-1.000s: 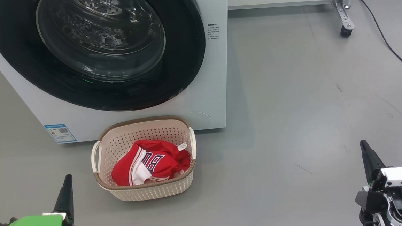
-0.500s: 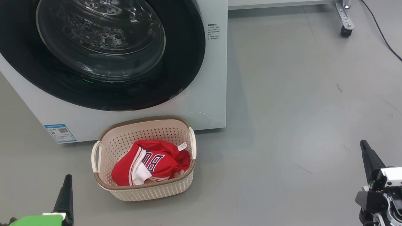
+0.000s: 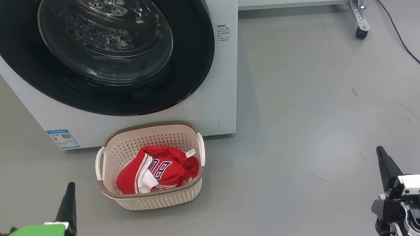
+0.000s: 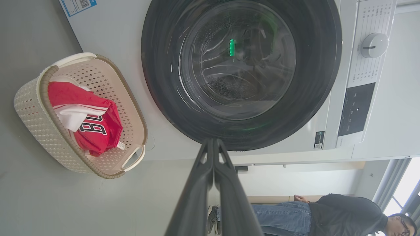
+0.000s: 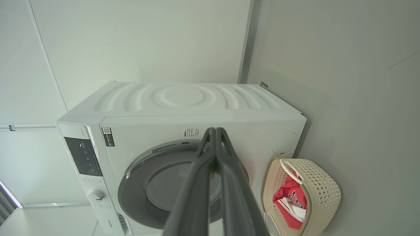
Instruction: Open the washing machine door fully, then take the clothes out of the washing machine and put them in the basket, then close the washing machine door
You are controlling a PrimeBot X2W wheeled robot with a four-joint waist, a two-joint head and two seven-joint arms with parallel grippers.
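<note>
Red clothes (image 3: 169, 162) lie in the basket (image 3: 156, 201) near the left claw (image 3: 70, 186).

Bright, even light; faint, soft shadows

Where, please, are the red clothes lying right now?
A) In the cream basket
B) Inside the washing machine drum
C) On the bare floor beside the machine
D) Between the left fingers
A: the clothes lie bunched inside the basket, which stands in front of the shut washing machine door.
</note>
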